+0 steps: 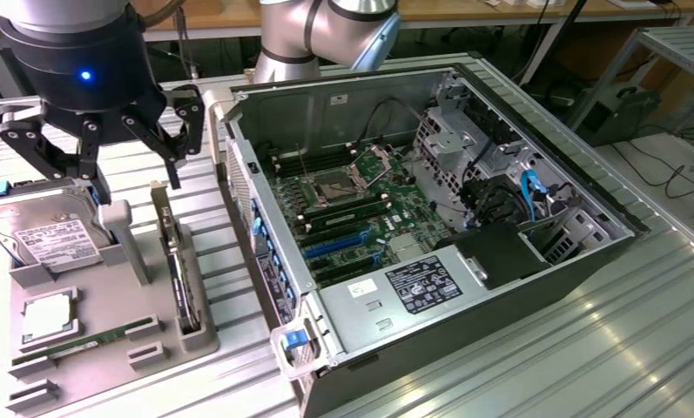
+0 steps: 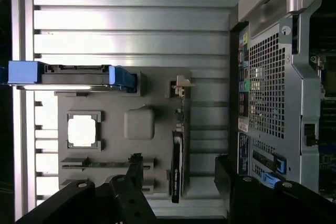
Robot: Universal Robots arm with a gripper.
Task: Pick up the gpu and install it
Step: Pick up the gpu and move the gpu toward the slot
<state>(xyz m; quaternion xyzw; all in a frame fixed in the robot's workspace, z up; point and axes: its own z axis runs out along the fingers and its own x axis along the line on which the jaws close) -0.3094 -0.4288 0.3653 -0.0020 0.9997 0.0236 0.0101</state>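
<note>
A ribbed, brushed aluminium table (image 1: 533,366) (image 2: 131,19) carries two assemblies. Towards the exterior view's right lies an open dark metal tower case (image 1: 323,104) (image 2: 268,77), its perforated rear panel and green motherboard (image 1: 359,209) exposed. Just beside it sits a matte grey moulded holder tray (image 1: 138,300) (image 2: 115,145). The tray's slots hold a silver hard drive with a white label and blue side rails (image 1: 50,235) (image 2: 73,74), a square metallic processor chip (image 1: 47,315) (image 2: 83,130), and a narrow green memory stick (image 1: 85,340) (image 2: 105,163). The gpu (image 1: 178,270) (image 2: 177,150), a thin flat card with a pale metal end bracket, stands on edge in the slot nearest the case. The black linkage gripper (image 1: 131,174) (image 2: 178,182) hangs above the tray, its fingers spread wide. In the wrist view one finger lies on either side of the card, and the gripper holds nothing.
</note>
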